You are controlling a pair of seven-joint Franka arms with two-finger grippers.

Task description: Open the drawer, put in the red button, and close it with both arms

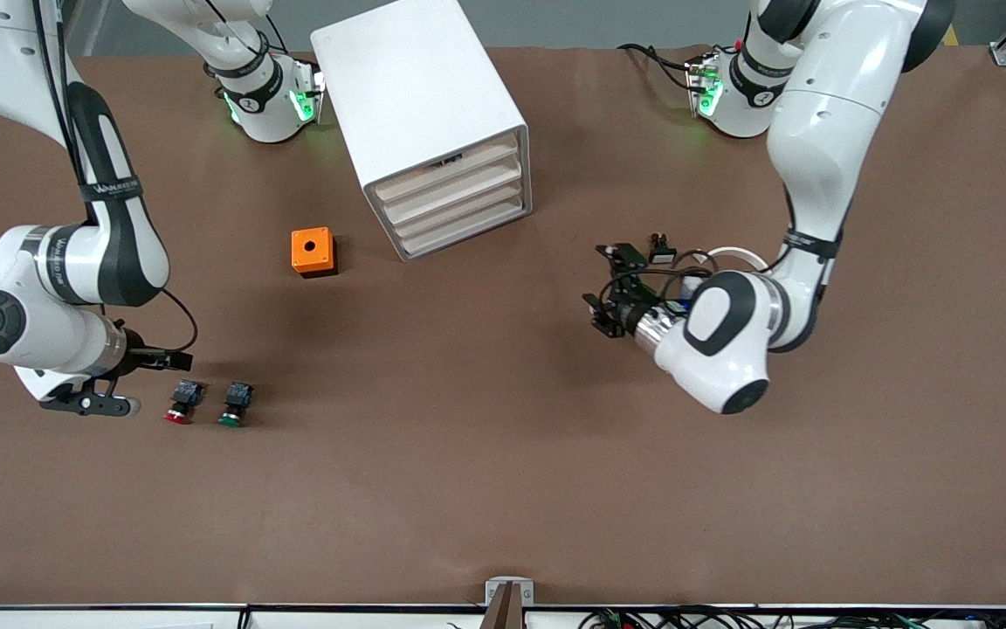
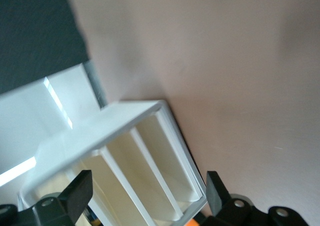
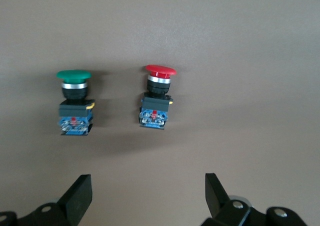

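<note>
**Task barely begun – drawers shut, red button on table**

Nearest the front camera lie the two push-buttons, side by side on the brown table (image 1: pixel 503 489) toward the right arm's end: red button (image 1: pixel 178 404) and, just beside it toward the table's middle, the green button (image 1: pixel 234 405). Both rest on their sides, caps pointing at the camera. Right gripper (image 1: pixel 119 404) hovers well above the table just beside the red button, on the side away from the green one; the right wrist view shows its fingers (image 3: pixel 80 193) spread wide, nothing between them, red button (image 3: pixel 157 98) ahead of the gap but apart from it.

Orange box (image 1: pixel 313 252) stands farther from the camera, near the white cabinet (image 1: pixel 420 105). All four drawer fronts look flush – the drawer (image 1: pixel 451 188), second from the top, is not pulled out yet.

Left gripper (image 1: pixel 612 293) hovers over bare table toward the left arm's end, aimed at the cabinet, well apart from it, fingers (image 2: pixel 77 191) wide apart and empty.

Judgement: nothing done so far. Left to do – open drawer, pick red button, drop it in, push shut with both arms.
</note>
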